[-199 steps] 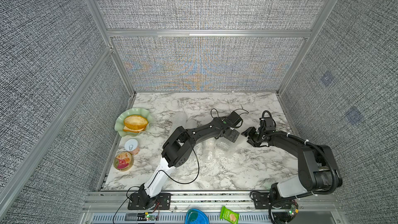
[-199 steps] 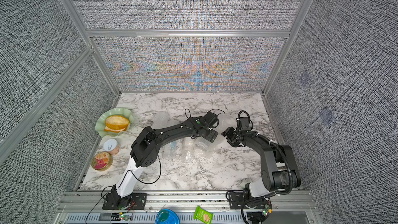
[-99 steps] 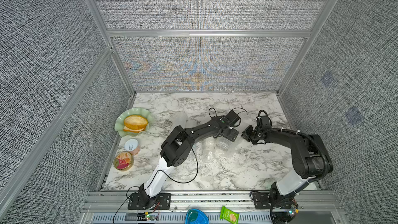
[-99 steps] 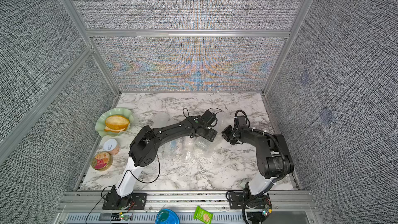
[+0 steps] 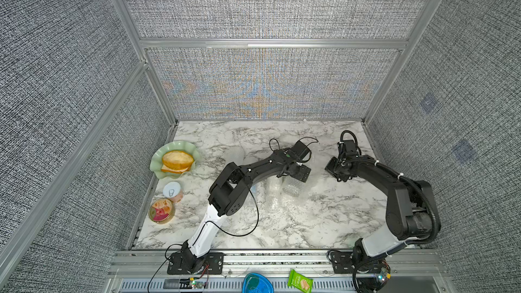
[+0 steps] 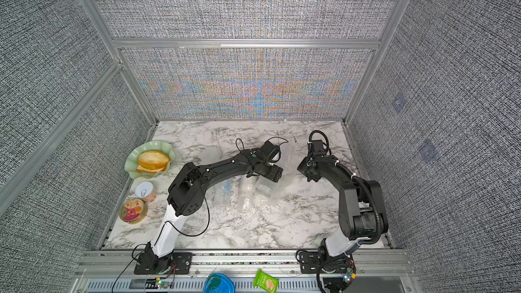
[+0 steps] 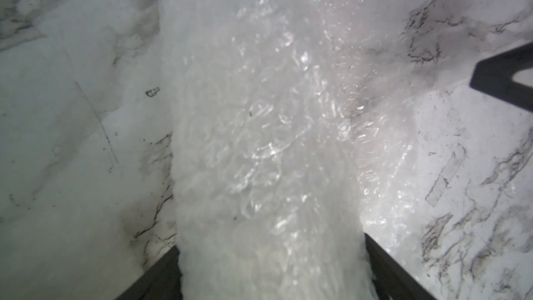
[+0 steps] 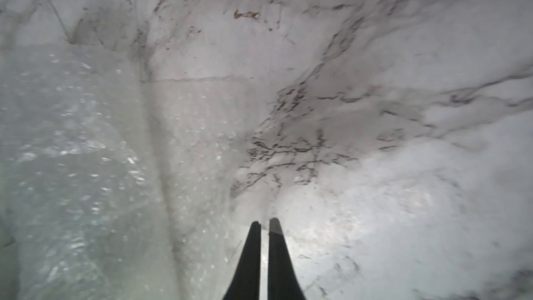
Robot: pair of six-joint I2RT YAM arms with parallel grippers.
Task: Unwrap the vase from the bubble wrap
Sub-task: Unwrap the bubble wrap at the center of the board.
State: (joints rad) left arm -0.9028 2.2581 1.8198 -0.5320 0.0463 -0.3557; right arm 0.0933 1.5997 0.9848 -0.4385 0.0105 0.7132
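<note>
Peeling, seemingly: left gripper clamped across bubble wrap roll, well apart from green plate; right gripper farther from it, pressed together, catch on anything unclear. Next, confirm pinch, then pull away from plate.

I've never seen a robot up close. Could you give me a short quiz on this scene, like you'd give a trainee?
1. True or false: the right hand has its fingers closed together.
2. What lies on the green plate? A) bread B) an apple C) an egg
3. What does the left hand have between its fingers?
Key: 1 true; 2 A; 3 a roll of bubble wrap.
</note>
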